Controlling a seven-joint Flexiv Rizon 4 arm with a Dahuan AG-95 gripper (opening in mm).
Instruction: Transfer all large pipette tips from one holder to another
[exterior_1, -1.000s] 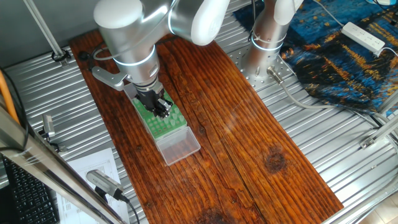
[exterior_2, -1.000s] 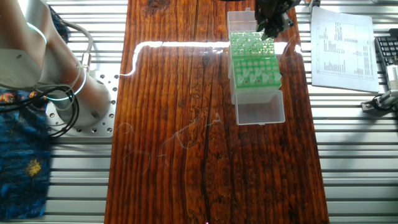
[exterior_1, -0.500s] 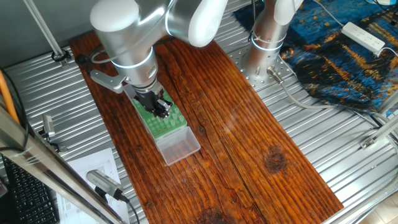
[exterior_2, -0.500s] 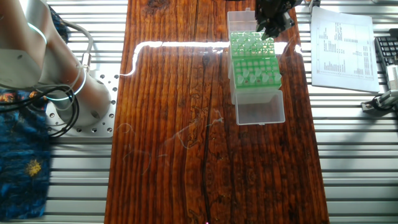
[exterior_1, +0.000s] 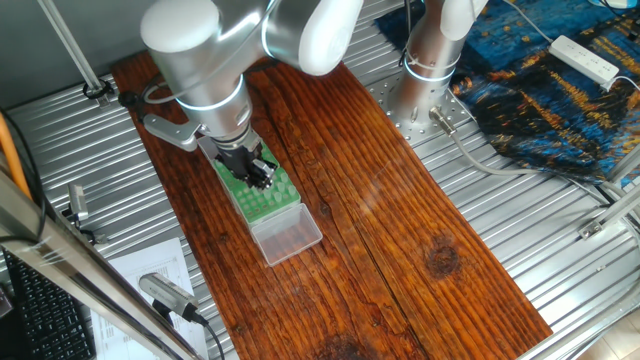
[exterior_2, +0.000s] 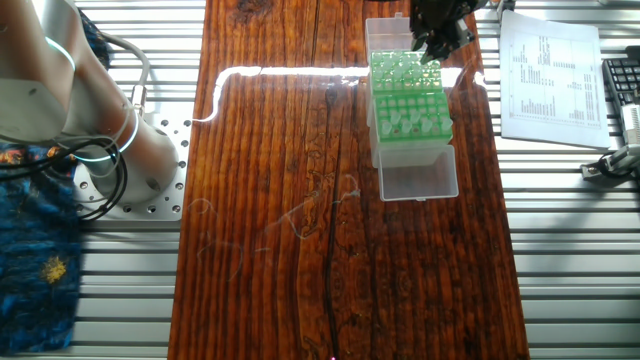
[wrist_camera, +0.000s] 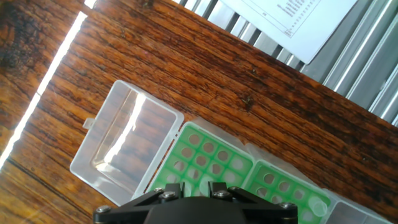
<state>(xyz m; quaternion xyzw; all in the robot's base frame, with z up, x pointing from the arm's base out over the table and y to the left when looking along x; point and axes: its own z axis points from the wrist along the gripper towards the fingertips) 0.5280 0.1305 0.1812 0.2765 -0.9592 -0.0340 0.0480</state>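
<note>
One printed sheet (exterior_2: 548, 78) beside the table; text too small to read.

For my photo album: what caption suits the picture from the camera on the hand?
Robot gripper poised over green racks of pipette tips, beside an open clear lid on a wooden table.

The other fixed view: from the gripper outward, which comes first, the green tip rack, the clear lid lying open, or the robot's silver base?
1. Green tip rack, directly under the gripper.
2. Clear lid, just past the rack's near end.
3. Silver base, far across the wooden board at the left edge.
</note>
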